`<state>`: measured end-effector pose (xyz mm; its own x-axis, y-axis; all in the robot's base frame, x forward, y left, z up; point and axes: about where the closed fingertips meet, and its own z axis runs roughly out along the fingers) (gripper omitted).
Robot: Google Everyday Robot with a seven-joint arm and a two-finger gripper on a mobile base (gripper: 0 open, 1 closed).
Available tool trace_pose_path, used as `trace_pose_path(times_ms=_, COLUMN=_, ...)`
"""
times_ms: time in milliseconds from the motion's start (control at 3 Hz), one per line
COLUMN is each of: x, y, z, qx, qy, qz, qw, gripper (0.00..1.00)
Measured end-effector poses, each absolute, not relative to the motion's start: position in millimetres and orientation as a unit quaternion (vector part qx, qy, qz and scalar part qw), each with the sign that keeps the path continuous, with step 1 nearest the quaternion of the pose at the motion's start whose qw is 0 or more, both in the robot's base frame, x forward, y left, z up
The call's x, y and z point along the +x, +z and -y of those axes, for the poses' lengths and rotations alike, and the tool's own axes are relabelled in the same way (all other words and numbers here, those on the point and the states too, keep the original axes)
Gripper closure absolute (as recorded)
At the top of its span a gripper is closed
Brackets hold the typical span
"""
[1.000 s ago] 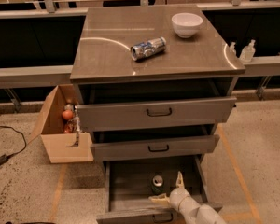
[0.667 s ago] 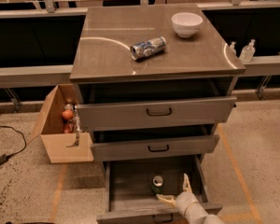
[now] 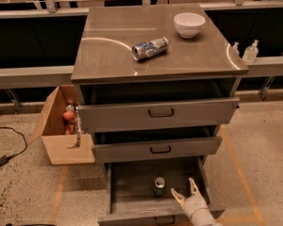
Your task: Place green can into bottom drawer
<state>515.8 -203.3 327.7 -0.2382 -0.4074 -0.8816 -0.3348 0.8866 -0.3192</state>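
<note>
The green can point(image 3: 159, 186) stands upright inside the bottom drawer point(image 3: 132, 213), which is pulled open below the two upper drawers. Only its silver top and a bit of green side show. My gripper point(image 3: 186, 192) is just right of the can, low over the drawer's front right part, open and empty. Its two pale fingers are spread apart and clear of the can.
A silver-and-blue can point(image 3: 150, 48) lies on its side on the cabinet top point(image 3: 108, 55), with a white bowl point(image 3: 189, 24) behind it. An open cardboard box point(image 3: 61, 126) with items sits on the floor at the cabinet's left. Two small bottles point(image 3: 245, 52) stand on the right ledge.
My gripper has drawn back a little from the can toward the drawer's front right. The can stays standing in the drawer.
</note>
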Motion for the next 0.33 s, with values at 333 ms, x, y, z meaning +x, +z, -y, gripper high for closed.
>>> trace_pose_path(times_ms=333, x=516.2, y=328.2, z=202.4, qx=-0.236, qy=-0.031, qz=-0.786, qw=0.571, gripper=0.14)
